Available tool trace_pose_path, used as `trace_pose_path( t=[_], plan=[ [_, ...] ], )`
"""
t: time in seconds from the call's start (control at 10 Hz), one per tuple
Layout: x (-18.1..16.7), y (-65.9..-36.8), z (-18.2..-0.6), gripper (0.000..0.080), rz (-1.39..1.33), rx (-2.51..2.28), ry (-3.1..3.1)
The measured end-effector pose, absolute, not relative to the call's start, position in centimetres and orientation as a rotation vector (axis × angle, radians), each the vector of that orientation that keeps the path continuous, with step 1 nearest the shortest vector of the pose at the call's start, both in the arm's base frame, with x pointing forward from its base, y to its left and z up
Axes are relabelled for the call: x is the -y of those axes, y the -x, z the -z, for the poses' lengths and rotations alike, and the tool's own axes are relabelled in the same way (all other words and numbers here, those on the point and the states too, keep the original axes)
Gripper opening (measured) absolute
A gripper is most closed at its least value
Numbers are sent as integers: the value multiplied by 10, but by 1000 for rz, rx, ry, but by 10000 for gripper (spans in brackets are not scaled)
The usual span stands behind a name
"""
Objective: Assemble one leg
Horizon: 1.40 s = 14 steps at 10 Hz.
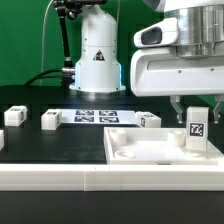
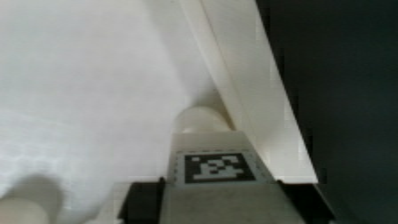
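Leg [image 1: 196, 130] [image 2: 217, 165], tag facing out, stands upright on the white panel [image 1: 150, 152] near the bench's front edge, at the exterior view's right. The end effector [image 1: 197, 112] hangs over it, fingers closed on either side of the leg's top, gripping it. The marker board [image 1: 95, 116] lies toward the back edge, another white block [image 1: 50, 120] beside it.

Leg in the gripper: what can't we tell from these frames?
- Both views: whether leg is seated in the panel; its base is blurred.
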State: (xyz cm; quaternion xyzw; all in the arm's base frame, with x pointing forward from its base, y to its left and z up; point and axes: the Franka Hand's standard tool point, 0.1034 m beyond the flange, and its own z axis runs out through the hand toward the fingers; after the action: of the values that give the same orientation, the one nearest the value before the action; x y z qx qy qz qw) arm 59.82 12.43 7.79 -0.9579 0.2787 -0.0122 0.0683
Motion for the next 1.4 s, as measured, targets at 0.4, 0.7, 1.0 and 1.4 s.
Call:
trace_pose_path(
  t=[0.4, 0.7, 1.0, 1.4],
  plan=[
    [-130, -598, -77, 296, -7, -1426, 2632],
    [-129, -599, -76, 296, -8, -1415, 2629],
    [-122, -601, -76, 588, 23, -1064, 2792],
    [-125, -605, -78, 646, 33, -405, 2968]
  ],
)
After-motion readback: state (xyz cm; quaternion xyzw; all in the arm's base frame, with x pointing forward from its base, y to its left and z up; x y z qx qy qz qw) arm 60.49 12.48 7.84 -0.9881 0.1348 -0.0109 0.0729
